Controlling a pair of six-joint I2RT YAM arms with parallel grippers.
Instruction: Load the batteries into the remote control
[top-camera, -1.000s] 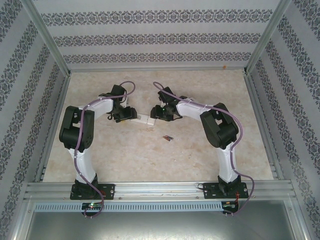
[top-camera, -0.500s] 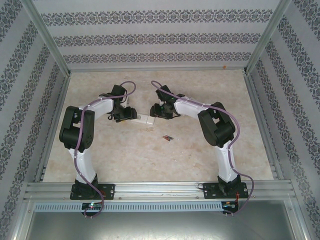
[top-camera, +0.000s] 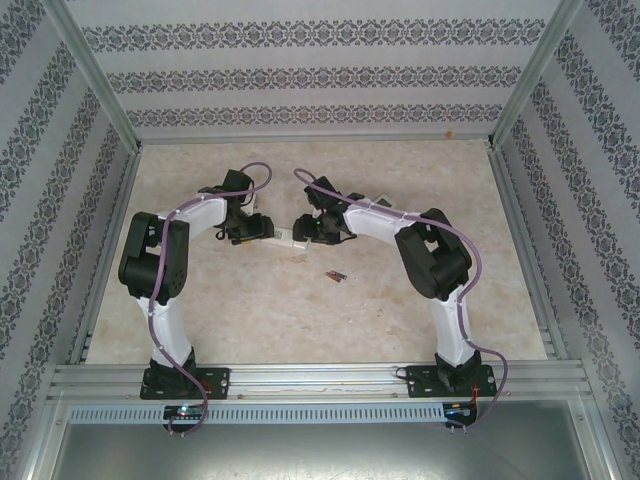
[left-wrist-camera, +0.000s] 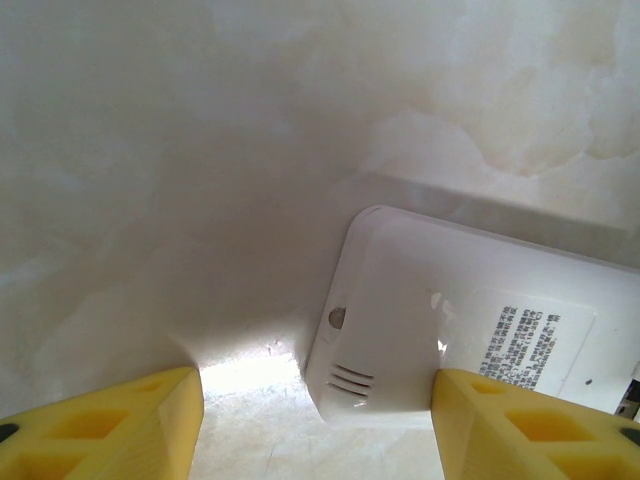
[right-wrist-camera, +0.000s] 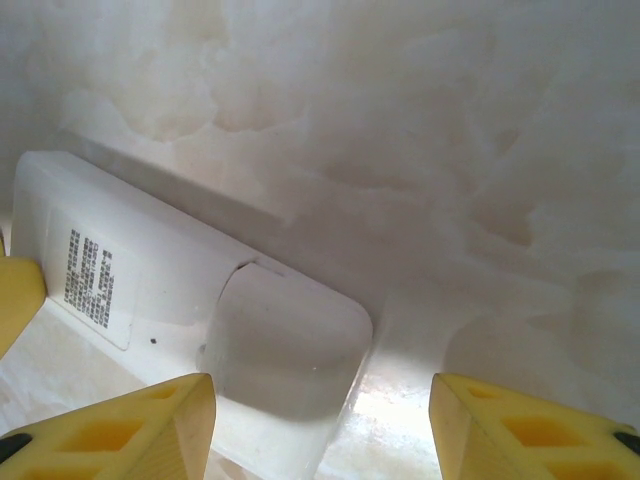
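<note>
dark, slim cylinder batteries (top-camera: 334, 275) with reddish-orange ends lie loose on the near side of the white rectangular plastic remote (top-camera: 285, 237). left gripper (left-wrist-camera: 315, 425) straddles one end, spread. right gripper (right-wrist-camera: 320, 425) has crept over the other end, widening, pinching nothing; loading seems not yet begun.

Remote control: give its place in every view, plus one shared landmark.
Top external: remote control, a white bar just beyond the centre of the table.
Left wrist: lower right, back side up.
Right wrist: left to lower centre, back side up.
Shared landmark: printed label on its back, in both wrist views.
</note>
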